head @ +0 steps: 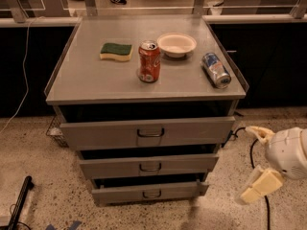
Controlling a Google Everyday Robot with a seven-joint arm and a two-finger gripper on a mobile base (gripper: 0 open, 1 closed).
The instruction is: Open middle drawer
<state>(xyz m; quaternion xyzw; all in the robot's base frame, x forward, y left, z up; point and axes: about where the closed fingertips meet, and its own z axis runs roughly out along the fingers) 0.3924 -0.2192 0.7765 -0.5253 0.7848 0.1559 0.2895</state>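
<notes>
The two cream fingers (257, 132) stand spread wide apart, one high and one low, with nothing between them, so the gripper (245, 164) is released and empty. It hangs low at the right edge of the view, over the speckled floor (43, 176), with its rounded white body (289, 152) behind the fingers. The fingertips point left toward the grey cabinet but touch none of it, and they sit just off its lower right corner. A black cable (251, 151) runs along the floor between the gripper and the cabinet. Nearest the fingers in height is the middle drawer (192, 164), second of three grey fronts stacked one above another, with its small dark loop handle (150, 167) at the centre and a dark gap showing above its panel. Above it is the tallest, widest top drawer (96, 134); below it is the narrowest bottom drawer (115, 193). On the counter (91, 83) that tops the cabinet, a red can (149, 61) stands upright near the middle. A white bowl (176, 44) sits just behind it to the right, a yellow and green sponge (116, 51) lies to the left, and a blue and silver can (216, 69) lies on its side near the right edge.
</notes>
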